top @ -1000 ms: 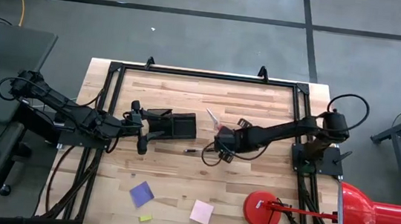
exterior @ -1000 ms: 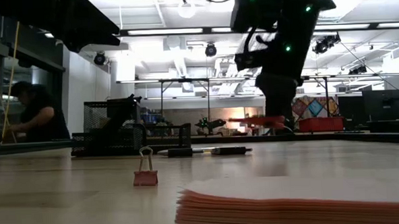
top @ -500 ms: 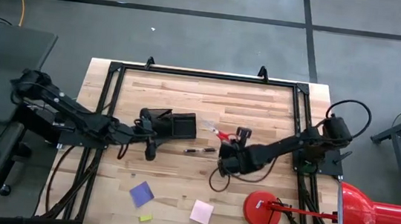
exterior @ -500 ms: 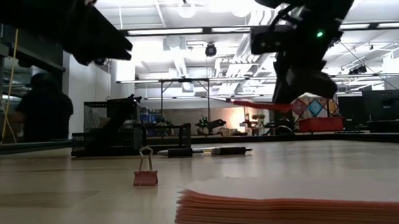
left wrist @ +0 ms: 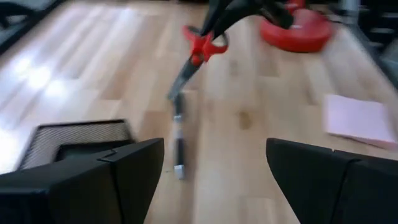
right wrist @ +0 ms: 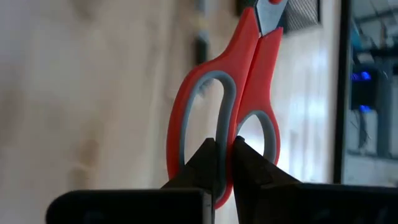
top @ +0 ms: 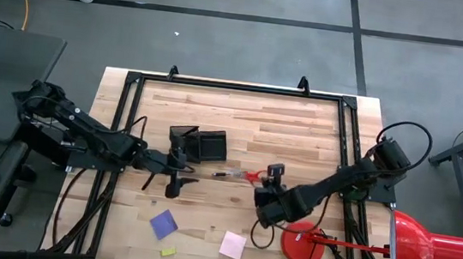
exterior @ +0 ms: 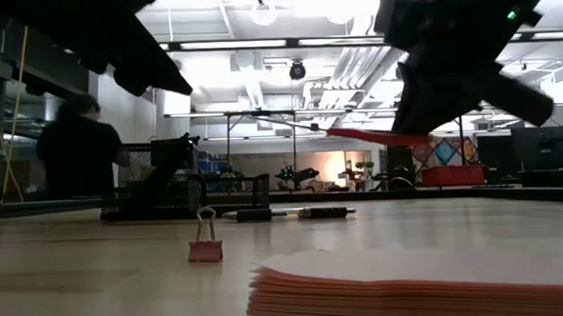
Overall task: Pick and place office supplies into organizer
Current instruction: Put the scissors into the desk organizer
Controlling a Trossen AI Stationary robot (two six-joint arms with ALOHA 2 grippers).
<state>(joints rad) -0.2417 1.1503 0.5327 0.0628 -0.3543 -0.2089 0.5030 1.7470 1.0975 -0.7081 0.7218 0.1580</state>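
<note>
The red-handled scissors (top: pixel 249 176) hang above the table's middle, blades toward the left, with my right gripper (top: pixel 260 183) shut on their handles. The black mesh organizer (top: pixel 201 144) stands on its base left of centre. My left gripper (top: pixel 177 170) hovers open just near of it, nothing between its fingers (left wrist: pixel 130 180). A dark pen (top: pixel 222 174) lies flat between the two grippers. Toward the near edge lie a blue-purple note pad (top: pixel 164 223), a pink note pad (top: pixel 233 245) and a small yellow piece (top: pixel 168 251). My right gripper pinches the scissors where the two handle loops meet (right wrist: pixel 227 127), one fingertip (right wrist: pixel 206 157) in each loop. The fingers come slanting down from the table's right. The scissors are lifted clear and lie about level (exterior: pixel 368 135), blades pointing away from the gripper.
The red lamp's round base (top: pixel 304 241) stands right under my right arm, its shade (top: pixel 430 248) off the table's right corner. A pink binder clip (exterior: pixel 205 245) stands near the low camera. A black frame rail (top: pixel 236 87) runs along the table's edges. A person (exterior: pixel 77 157) moves behind the table.
My right gripper has swung toward the table's near edge and a little rightward, rolling its wrist. The scissors went with it, staying lifted, and their blades now point left, not far-left. My left gripper has moved rightward past the organizer's near side and tipped downward, staying open.
</note>
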